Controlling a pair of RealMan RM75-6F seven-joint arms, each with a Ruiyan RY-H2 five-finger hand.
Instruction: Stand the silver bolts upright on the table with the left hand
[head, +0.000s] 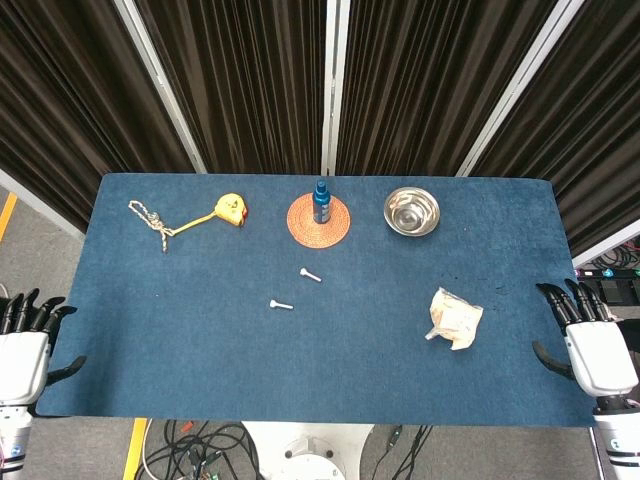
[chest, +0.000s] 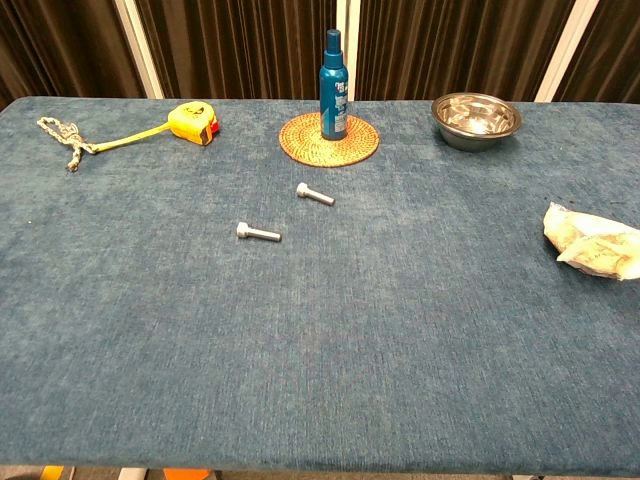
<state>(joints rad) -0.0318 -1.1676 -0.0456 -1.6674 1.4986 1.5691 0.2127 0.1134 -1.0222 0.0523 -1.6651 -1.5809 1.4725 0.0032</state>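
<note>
Two silver bolts lie on their sides near the middle of the blue table (head: 200, 350). One bolt (head: 310, 274) (chest: 314, 194) is nearer the coaster; the other bolt (head: 280, 305) (chest: 258, 234) lies a little closer to me and to the left. My left hand (head: 25, 345) hangs off the table's front left corner, fingers apart, holding nothing. Off the front right edge, my right hand (head: 585, 335) is likewise spread and holds nothing. Neither hand shows in the chest view.
At the back stand a blue spray bottle (head: 321, 203) on a woven coaster (head: 320, 220), a steel bowl (head: 411, 211), and a yellow tape measure (head: 231, 209) with a rope (head: 150, 222). A crumpled plastic bag (head: 455, 318) lies at the right.
</note>
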